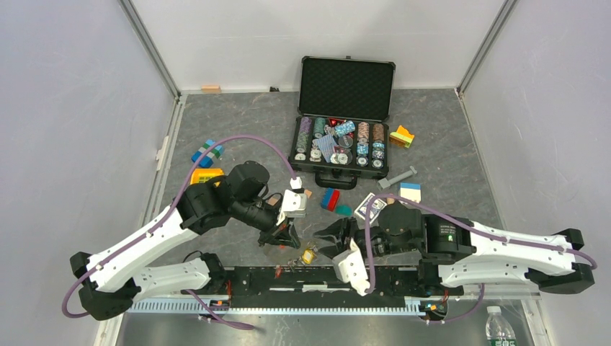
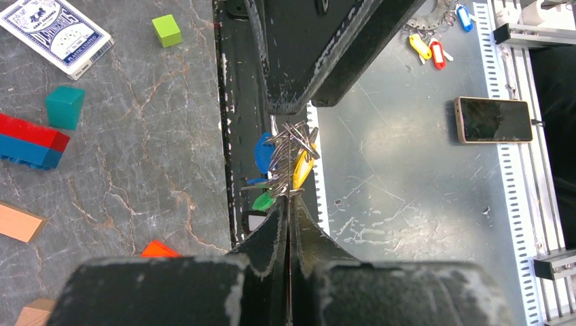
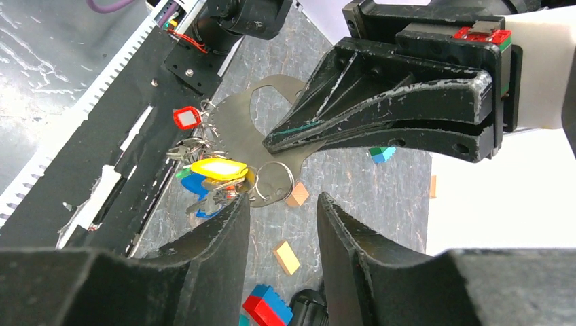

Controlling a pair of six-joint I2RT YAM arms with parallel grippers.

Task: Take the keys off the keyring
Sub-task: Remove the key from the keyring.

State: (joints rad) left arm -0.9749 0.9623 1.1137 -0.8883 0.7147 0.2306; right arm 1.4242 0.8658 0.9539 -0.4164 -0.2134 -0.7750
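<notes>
My left gripper (image 1: 283,236) (image 2: 289,202) is shut on a flat silver metal plate (image 3: 238,129), held above the table's near edge. The wire keyring (image 3: 274,178) (image 2: 292,139) hangs from that plate. The keys (image 3: 216,170) (image 1: 308,254) dangle on it in a bunch, with yellow, blue, green and red heads. My right gripper (image 1: 333,238) (image 3: 282,198) is open just right of the bunch. Its left fingertip (image 3: 238,204) sits against the keys and nothing is between its jaws.
An open case of poker chips (image 1: 344,155) stands behind. A card deck (image 1: 371,207), red-blue blocks (image 1: 330,199) and small wooden blocks (image 3: 286,257) lie nearby. The black rail (image 1: 288,277) runs under the grippers. A phone (image 2: 494,119) and other tagged keys (image 2: 435,49) lie below.
</notes>
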